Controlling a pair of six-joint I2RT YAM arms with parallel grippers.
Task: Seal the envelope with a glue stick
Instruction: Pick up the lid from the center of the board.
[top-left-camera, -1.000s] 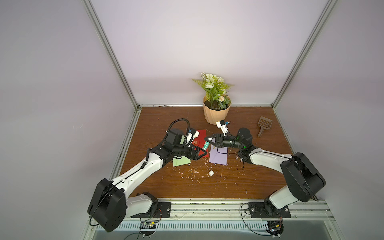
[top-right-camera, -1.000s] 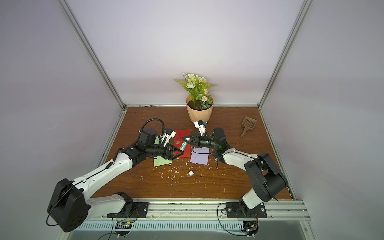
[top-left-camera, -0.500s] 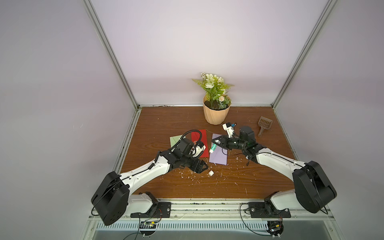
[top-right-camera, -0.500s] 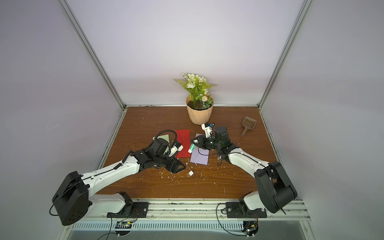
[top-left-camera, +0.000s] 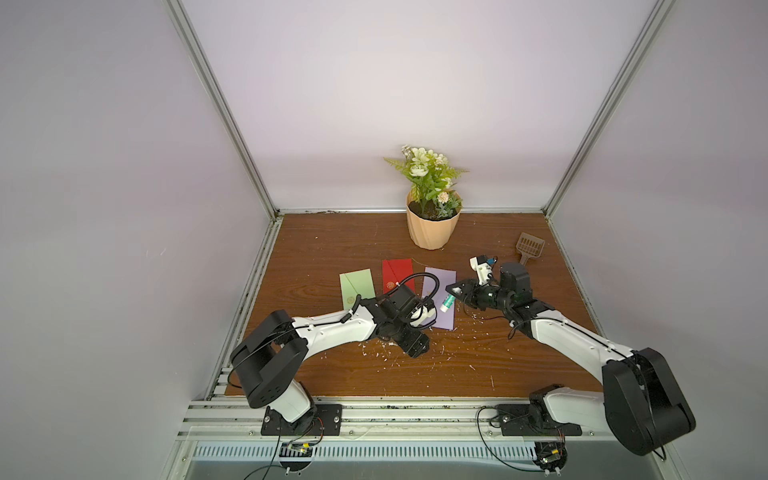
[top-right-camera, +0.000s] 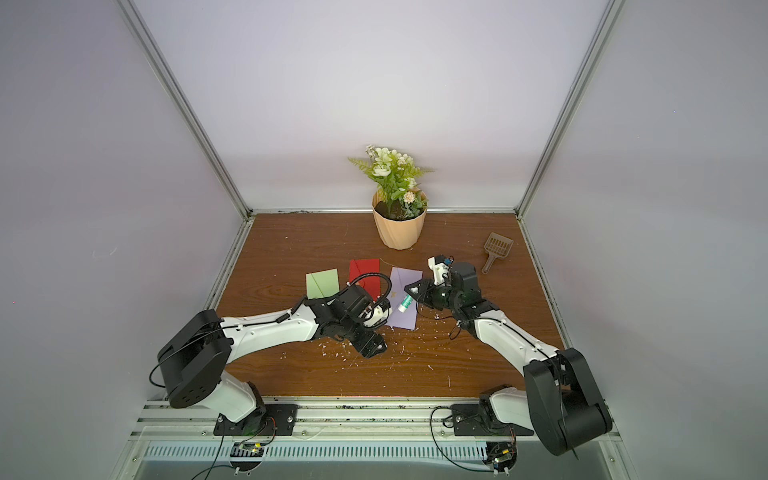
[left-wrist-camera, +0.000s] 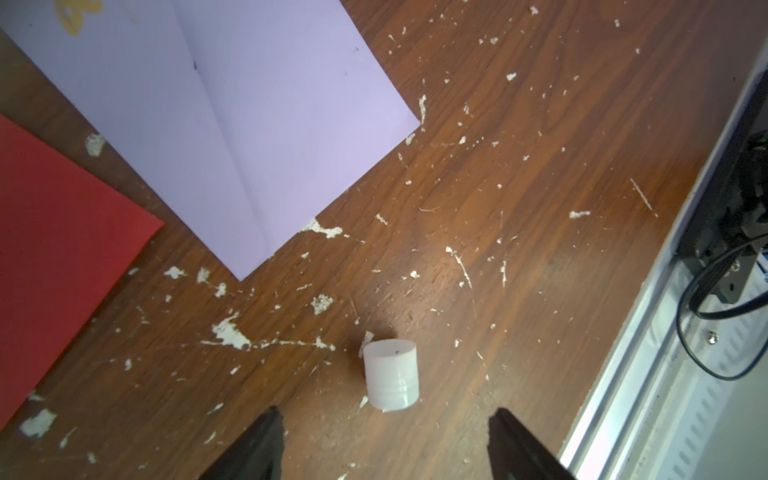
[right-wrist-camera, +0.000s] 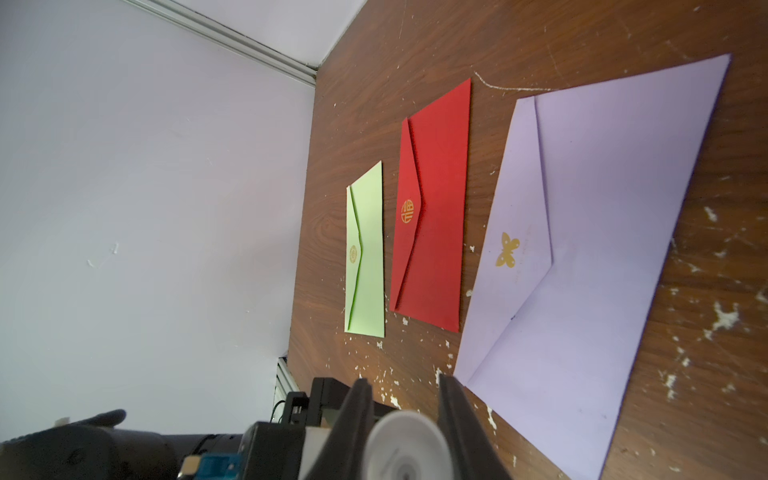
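Cap (left-wrist-camera: 390, 374) unmoved; open left fingers (left-wrist-camera: 249, 449) now near it.

envelopes (top-left-camera: 395, 273) in row | pot (top-left-camera: 432, 232) behind | cap (left-wrist-camera: 391, 375) in front | scoop (top-left-camera: 530, 248) right-rear

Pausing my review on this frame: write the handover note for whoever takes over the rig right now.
Left gripper: open, poised by the white cap, which sits on the table, off the stick.
Right gripper: shut on the glue stick, over the purple envelope.
Green envelope and red envelope lie alongside, flaps down.
Done: stick uncapped, in grip.
Left: glue a flap, probably purple, and press; glue applied or not, cannot tell.
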